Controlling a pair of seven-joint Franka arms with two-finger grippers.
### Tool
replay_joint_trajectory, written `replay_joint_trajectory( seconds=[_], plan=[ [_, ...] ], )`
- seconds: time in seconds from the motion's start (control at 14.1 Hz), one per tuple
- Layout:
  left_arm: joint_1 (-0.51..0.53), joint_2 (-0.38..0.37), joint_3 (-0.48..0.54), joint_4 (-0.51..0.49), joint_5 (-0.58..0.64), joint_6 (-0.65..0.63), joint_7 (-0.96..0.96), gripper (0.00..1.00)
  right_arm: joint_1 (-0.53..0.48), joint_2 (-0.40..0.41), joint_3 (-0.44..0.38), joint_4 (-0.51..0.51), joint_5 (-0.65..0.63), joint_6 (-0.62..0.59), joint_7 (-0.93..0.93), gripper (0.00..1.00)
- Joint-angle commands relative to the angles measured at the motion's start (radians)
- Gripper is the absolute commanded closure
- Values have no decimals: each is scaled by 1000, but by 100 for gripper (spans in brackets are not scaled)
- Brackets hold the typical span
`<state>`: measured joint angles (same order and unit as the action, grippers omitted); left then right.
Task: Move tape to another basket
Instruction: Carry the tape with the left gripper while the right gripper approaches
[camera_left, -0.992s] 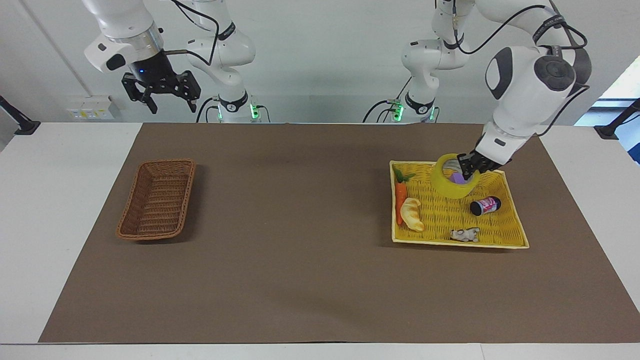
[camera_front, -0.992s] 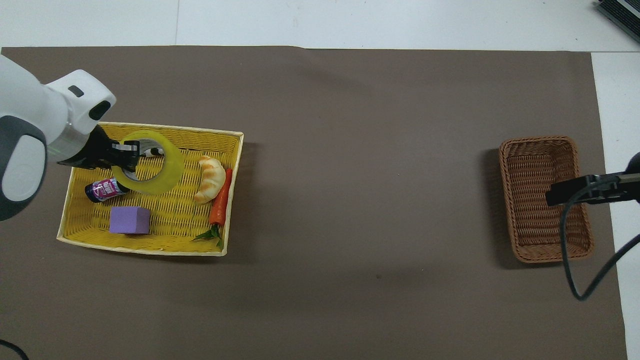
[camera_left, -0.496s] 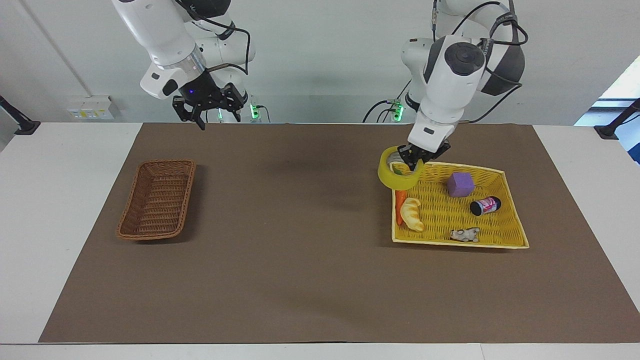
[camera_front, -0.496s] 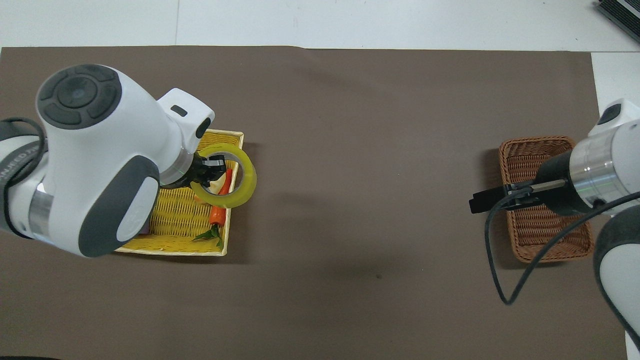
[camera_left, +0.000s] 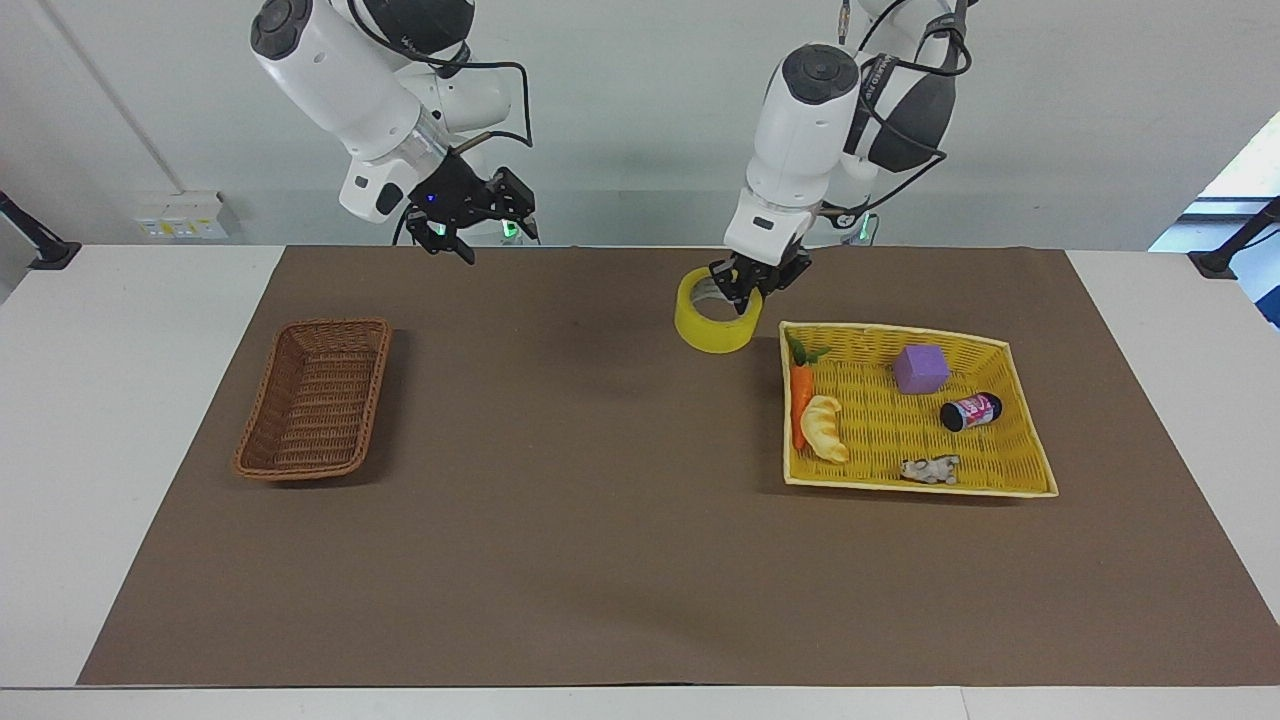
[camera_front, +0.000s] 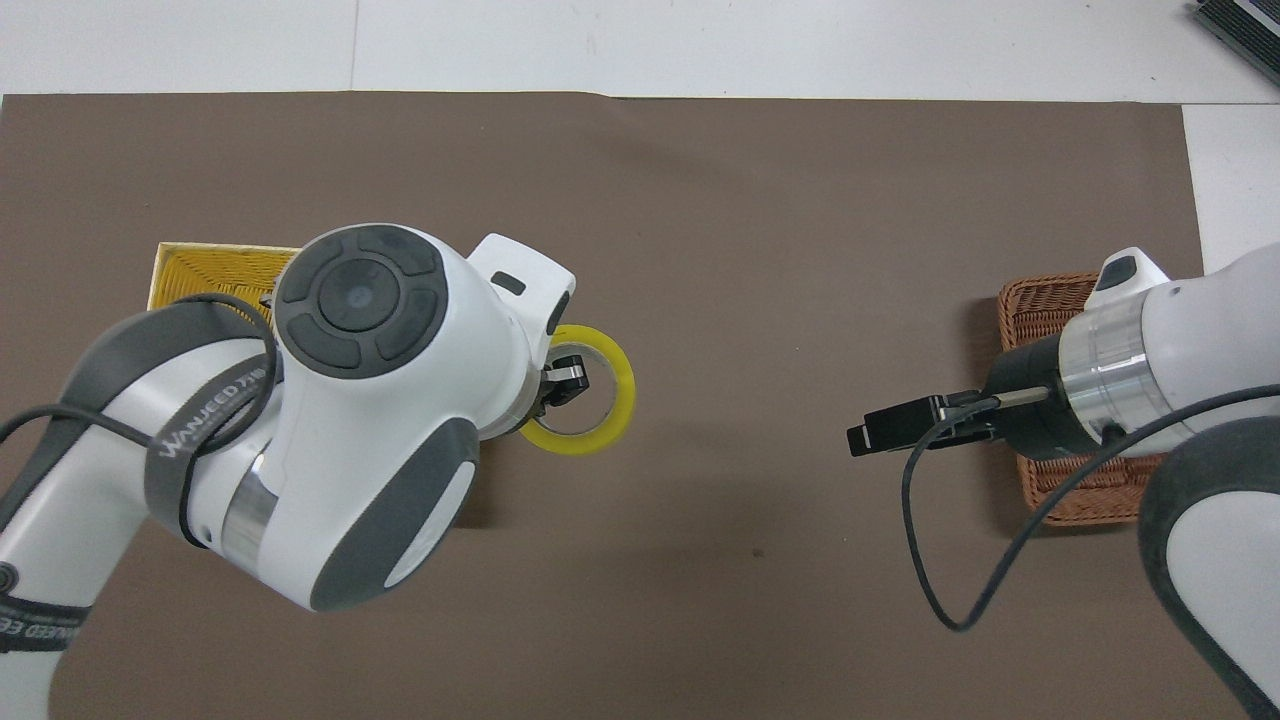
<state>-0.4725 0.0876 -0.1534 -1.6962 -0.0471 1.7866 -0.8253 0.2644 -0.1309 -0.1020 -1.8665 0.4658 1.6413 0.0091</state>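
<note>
The yellow tape (camera_left: 710, 336) hangs from my left gripper (camera_left: 745, 290), which is shut on the roll's rim with one finger inside the ring. The roll is up over the brown mat, just outside the yellow basket (camera_left: 880, 440) on the side toward the right arm's end. In the overhead view the tape (camera_front: 622, 385) shows as a ring beside the left gripper (camera_front: 566, 376). The dark brown wicker basket (camera_left: 315, 400) stands empty at the right arm's end of the mat. My right gripper (camera_left: 487, 238) is open and empty, raised over the mat between that basket and the middle.
The yellow basket holds a carrot (camera_left: 798, 392), a croissant (camera_left: 826, 428), a purple cube (camera_left: 920, 368), a small bottle (camera_left: 970, 411) and a grey toy (camera_left: 930, 468). In the overhead view my left arm covers most of the yellow basket (camera_front: 200, 265).
My left gripper has lifted the tape out of the yellow basket and carried it toward the right arm's end. My right gripper has moved toward the middle of the table.
</note>
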Motion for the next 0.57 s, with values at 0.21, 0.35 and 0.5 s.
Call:
replay_joint_trajectory(
  seconds=[0.21, 0.35, 0.5],
  plan=[
    [-104, 17, 17, 36, -7, -21, -86, 100, 29, -32, 4, -123, 154, 115, -17, 0],
    [-139, 23, 15, 73, -2, -58, -89, 100, 59, -32, 4, -173, 223, 175, -17, 0],
    [-161, 37, 15, 84, 7, -62, -142, 100, 76, -30, 4, -203, 273, 236, -27, 0]
  ],
)
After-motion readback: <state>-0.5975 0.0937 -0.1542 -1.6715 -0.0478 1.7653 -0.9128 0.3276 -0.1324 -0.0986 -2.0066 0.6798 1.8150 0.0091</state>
